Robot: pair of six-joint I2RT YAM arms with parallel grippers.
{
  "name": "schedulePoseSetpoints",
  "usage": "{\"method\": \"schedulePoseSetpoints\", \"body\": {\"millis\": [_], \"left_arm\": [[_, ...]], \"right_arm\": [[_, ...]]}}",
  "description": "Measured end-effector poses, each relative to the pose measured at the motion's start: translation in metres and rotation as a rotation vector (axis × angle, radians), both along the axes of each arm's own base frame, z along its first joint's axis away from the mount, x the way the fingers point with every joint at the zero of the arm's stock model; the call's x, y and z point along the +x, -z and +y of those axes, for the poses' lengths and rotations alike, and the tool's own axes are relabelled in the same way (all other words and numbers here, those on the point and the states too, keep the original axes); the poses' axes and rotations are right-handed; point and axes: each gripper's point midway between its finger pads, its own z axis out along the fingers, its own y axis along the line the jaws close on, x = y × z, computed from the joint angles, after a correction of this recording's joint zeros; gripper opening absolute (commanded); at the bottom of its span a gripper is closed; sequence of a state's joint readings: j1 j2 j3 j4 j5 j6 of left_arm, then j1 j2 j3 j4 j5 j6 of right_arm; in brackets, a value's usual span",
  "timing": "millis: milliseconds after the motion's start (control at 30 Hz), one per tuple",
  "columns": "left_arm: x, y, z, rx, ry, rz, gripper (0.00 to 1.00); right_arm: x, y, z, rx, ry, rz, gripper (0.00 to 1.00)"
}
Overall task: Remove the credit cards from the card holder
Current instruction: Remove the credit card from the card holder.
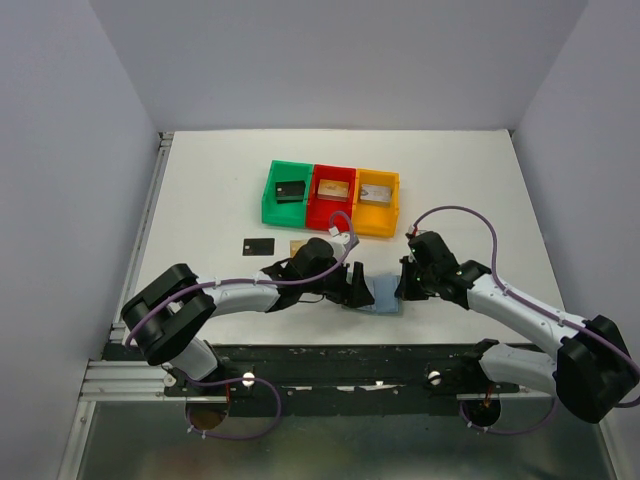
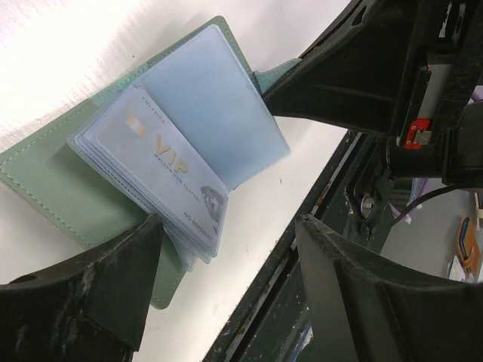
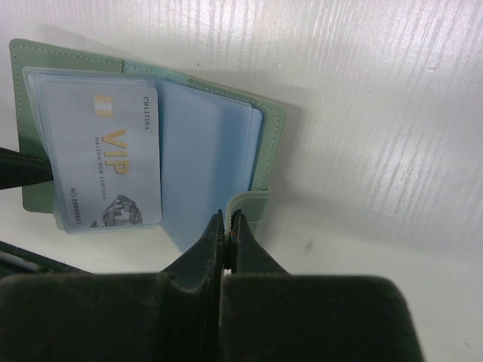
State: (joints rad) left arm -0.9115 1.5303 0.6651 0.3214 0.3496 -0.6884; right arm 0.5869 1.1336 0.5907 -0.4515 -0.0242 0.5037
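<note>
The card holder (image 1: 383,297) lies open on the table near the front edge, pale green outside (image 2: 68,173) with clear blue sleeves inside (image 3: 204,143). A silvery "VIP" credit card (image 2: 170,162) (image 3: 106,158) sits in the top sleeve. My right gripper (image 1: 405,290) (image 3: 228,215) is shut on the holder's green clasp tab (image 3: 253,202). My left gripper (image 1: 360,292) (image 2: 226,226) is open. One of its fingers (image 2: 113,279) rests by the lower edge of the sleeves, and the other hangs over the table, short of the front rail. A black card (image 1: 258,245) and a tan card (image 1: 295,246) lie loose on the table.
Green (image 1: 270,205), red (image 1: 333,214) and yellow (image 1: 377,224) bins stand in a row behind the arms, each with a card-like item inside. The black front rail (image 2: 302,249) runs just beside the holder. White walls enclose the table.
</note>
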Motion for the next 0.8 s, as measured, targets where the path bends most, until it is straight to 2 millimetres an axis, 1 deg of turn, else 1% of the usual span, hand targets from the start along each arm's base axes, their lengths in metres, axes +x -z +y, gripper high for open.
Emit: {"method": "schedulePoseSetpoints", "body": {"millis": [367,433,500,533,633,733,800], "left_arm": [[0.0,0.0,0.0,0.002,-0.001,0.0,0.8],[0.001,0.002,0.002,0.01,-0.01,-0.001,0.8],[0.002,0.006,0.006,0.028,-0.03,-0.002,0.8],[0.002,0.008,0.01,0.04,-0.043,-0.003,0.8],[0.002,0.014,0.024,0.078,-0.087,-0.005,0.8],[0.002,0.017,0.038,0.114,-0.133,-0.015,0.8],[0.003,0.017,0.044,0.131,-0.154,-0.022,0.8]], "right_arm": [[-0.001,0.0,-0.001,-0.003,0.0,0.003,0.0],[-0.002,0.0,-0.002,-0.006,-0.003,0.003,0.02],[-0.002,-0.001,-0.003,-0.011,-0.001,-0.002,0.1],[-0.002,-0.002,-0.004,-0.014,0.001,-0.004,0.17],[-0.002,-0.002,-0.007,-0.024,0.005,-0.007,0.33],[-0.005,0.0,-0.011,-0.041,0.012,0.005,0.41],[-0.007,0.0,-0.013,-0.053,0.015,0.014,0.43]]}}
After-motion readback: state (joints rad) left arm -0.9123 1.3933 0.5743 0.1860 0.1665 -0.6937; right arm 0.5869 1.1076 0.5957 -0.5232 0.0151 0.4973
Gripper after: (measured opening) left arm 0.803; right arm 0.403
